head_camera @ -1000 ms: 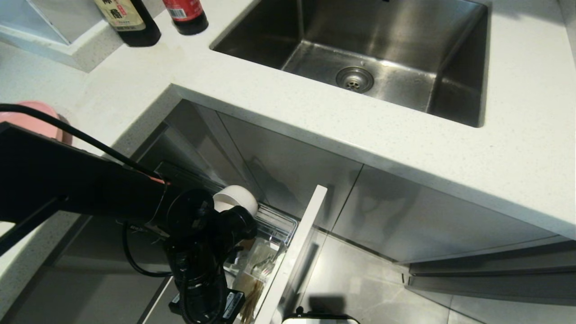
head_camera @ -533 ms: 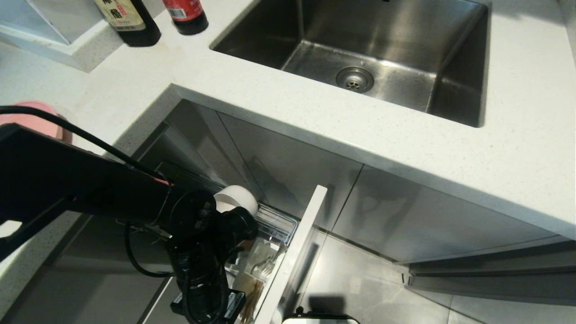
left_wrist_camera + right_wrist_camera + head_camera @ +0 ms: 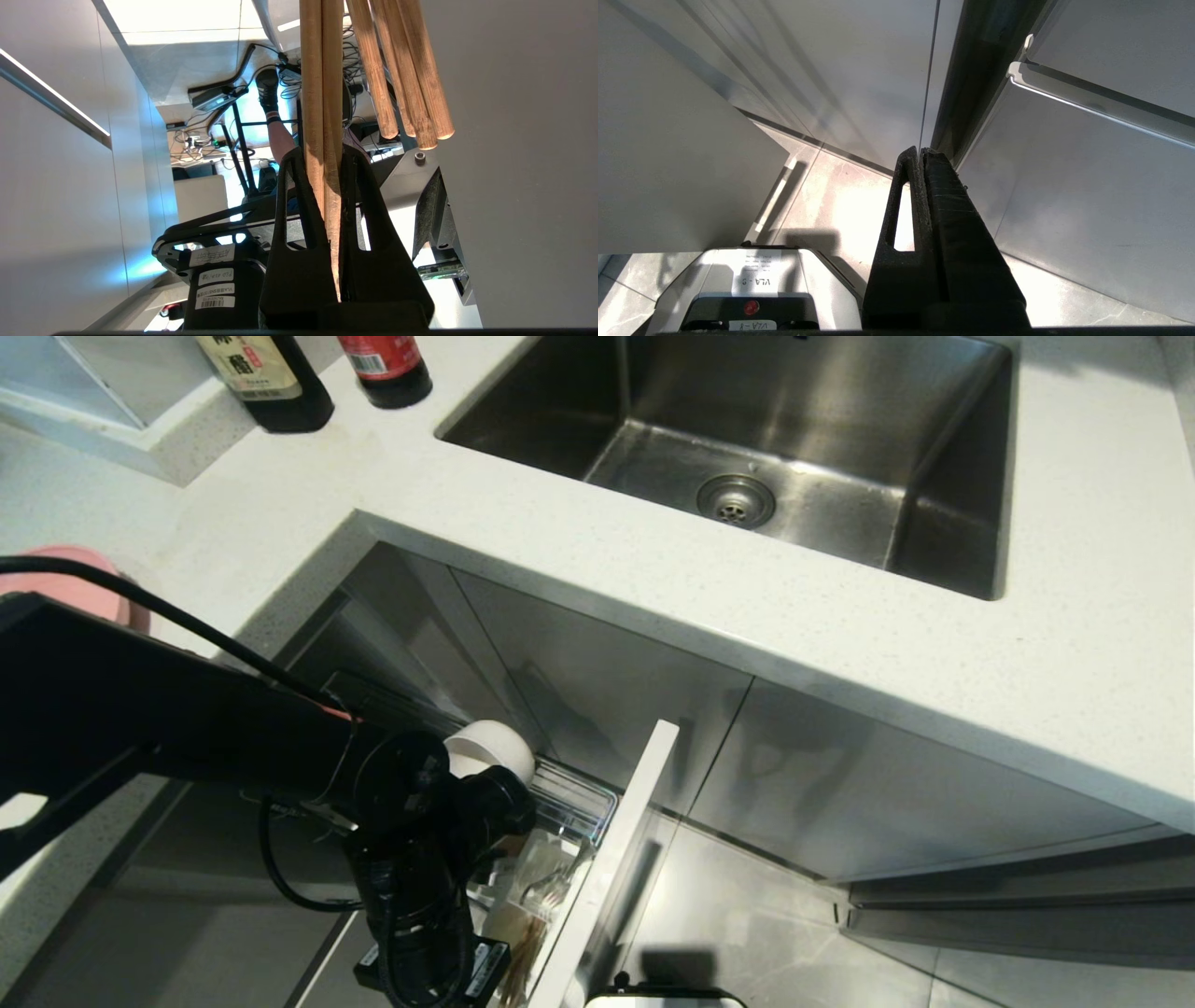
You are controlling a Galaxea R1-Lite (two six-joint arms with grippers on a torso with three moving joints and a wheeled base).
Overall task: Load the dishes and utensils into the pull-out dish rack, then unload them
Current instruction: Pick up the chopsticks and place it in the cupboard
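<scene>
The left end effector (image 3: pixel 327 186) is clamped on the chopsticks (image 3: pixel 322 116), pinching them between its fingers (image 3: pixel 299 205) near one end, so their long axis runs straight on out of the jaws in line with the fingers. In the head view this end effector (image 3: pixel 425 933) points down over the front end of the rack (image 3: pixel 569 803), the sticks (image 3: pixel 523 952) hanging just inside the cabinet front (image 3: pixel 616 849). Other wooden sticks (image 3: pixel 406 84) sit close beside the held pair. Any lift or lowering probably has to follow that long axis. Behind stands the bowl (image 3: pixel 490 747). Farther off, the plate (image 3: pixel 65 581) lies on the counter (image 3: pixel 840 616). The right end effector (image 3: pixel 922 186) hangs shut and empty above the floor (image 3: pixel 840 205), well apart; the left arm is nearer.
</scene>
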